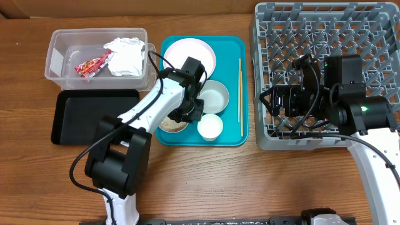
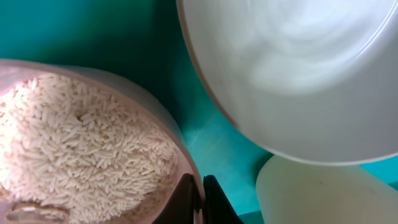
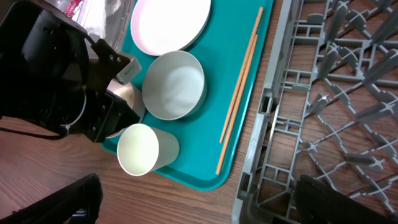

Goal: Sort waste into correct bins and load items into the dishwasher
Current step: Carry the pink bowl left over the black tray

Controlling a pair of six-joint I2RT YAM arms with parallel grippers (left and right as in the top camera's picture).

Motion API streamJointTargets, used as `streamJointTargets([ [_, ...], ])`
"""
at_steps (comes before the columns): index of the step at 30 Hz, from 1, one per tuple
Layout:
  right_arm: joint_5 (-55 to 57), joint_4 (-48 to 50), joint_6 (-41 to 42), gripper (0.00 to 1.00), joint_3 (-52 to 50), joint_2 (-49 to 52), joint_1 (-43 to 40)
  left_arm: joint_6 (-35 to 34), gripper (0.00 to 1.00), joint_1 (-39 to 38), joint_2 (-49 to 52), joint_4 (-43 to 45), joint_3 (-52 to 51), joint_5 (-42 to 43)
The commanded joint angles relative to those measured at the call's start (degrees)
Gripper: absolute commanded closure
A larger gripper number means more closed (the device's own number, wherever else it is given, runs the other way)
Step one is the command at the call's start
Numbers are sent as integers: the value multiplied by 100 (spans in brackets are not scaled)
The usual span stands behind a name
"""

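Observation:
My left gripper (image 1: 190, 111) (image 2: 202, 199) is shut on the rim of a small white bowl of loose rice (image 2: 74, 143), on the teal tray (image 1: 231, 134). A white bowl (image 1: 212, 97) (image 3: 174, 84) and a small cup (image 1: 210, 127) (image 3: 140, 149) sit right beside it. The large plate (image 1: 187, 53) lies at the tray's back, and the chopsticks (image 1: 240, 94) (image 3: 239, 93) lie along its right side. My right gripper (image 1: 267, 106) (image 3: 199, 199) is open and empty over the front left corner of the grey dish rack (image 1: 312, 31).
A clear tub (image 1: 59, 47) at the back left holds a crumpled napkin (image 1: 128, 56) and a red wrapper (image 1: 92, 64). A flat black tray (image 1: 94, 115) lies in front of it, left of the teal tray. The rack holds no dishes.

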Motion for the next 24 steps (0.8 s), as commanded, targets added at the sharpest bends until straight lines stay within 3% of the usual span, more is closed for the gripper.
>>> streamJointTargets([
  [1, -55, 9, 17, 0, 160, 7, 9, -26, 96, 7, 15, -219, 28, 98],
  [17, -55, 35, 17, 0, 160, 4, 9, 138, 96, 396, -149, -2623, 2715, 192],
  [24, -52, 55, 15, 0, 160, 4, 9, 435, 96, 992, -334, -3141, 2863, 728],
])
